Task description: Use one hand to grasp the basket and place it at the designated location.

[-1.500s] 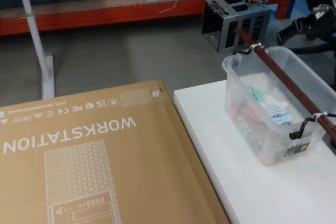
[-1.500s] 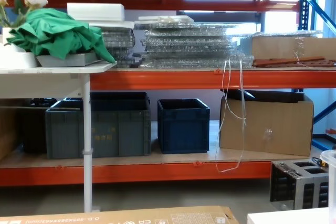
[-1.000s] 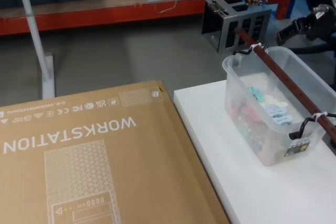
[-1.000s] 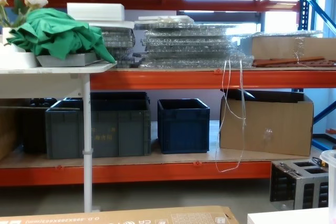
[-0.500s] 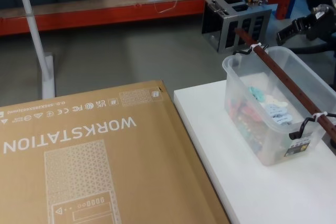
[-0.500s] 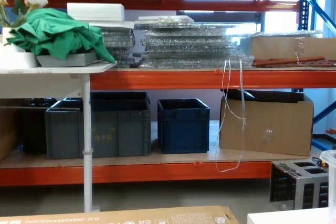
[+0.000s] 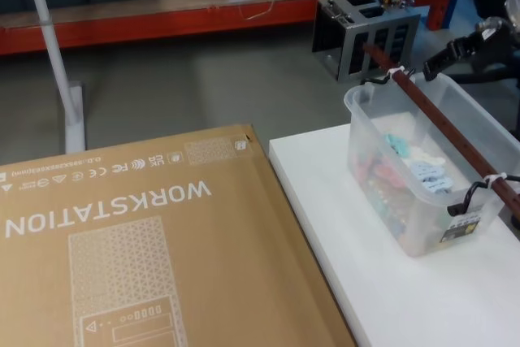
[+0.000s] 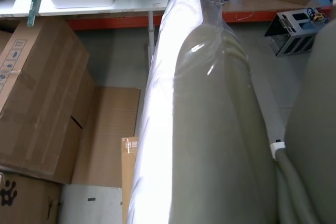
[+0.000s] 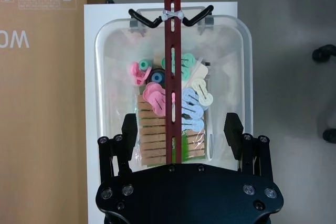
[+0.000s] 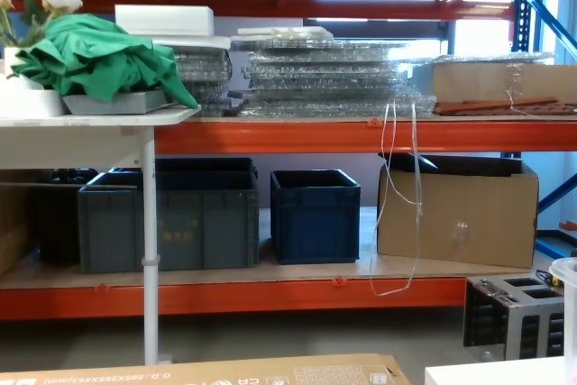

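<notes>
- Right gripper [image 9: 181, 127]: its two black fingers [image 9: 129, 129] are spread wide and grip nothing. It hangs above the basket. In the right wrist view the handle bar runs down the middle of the gap, and neither finger touches it.
- Handle bar [image 9: 172, 51]: a thin, reddish-brown, perforated strip. It runs lengthwise over the open top and is tied with white ties to black hooks [image 9: 170, 17] at the end walls.
- Basket [image 7: 361, 111]: a clear plastic rectangular bin with a rolled rim, standing upright on the right part of the white table [image 7: 390, 298].
- Contents: pastel clips in pink [image 9: 155, 94], pale blue [image 9: 191, 111] and green [image 9: 184, 64], with a row of wooden clothespins [image 9: 149, 137] beside them.
- Cardboard box [image 7: 146, 249]: printed "WORKSTATION", it lies flat just beside the table's left edge.
- Grey metal rack [image 7: 366, 30]: it stands on the floor beyond the basket.
- Left arm [image 8: 199, 103]: a pale link sheathed in clear film, held over the floor well apart from the basket.
- Background shelving: dark blue crates [image 10: 315, 214] stand near a brown carton [image 10: 455, 209].
</notes>
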You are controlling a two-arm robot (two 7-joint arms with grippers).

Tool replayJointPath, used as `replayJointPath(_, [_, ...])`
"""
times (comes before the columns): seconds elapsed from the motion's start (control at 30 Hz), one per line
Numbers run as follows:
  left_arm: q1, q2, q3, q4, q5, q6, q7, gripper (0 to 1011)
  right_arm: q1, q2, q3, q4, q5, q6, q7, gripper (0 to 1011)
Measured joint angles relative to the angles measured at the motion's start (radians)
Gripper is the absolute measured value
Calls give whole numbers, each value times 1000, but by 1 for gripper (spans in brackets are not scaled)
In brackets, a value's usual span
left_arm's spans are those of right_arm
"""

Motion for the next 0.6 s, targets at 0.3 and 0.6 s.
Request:
replayJointPath(0.3, [0, 0, 0, 0, 0, 0, 0, 0, 4, -28, -23, 51, -1, -20, 13, 1000])
replayJointPath(0.6, [0, 0, 0, 0, 0, 0, 0, 0, 8, -53, -47, 96, -1, -39, 23, 1000])
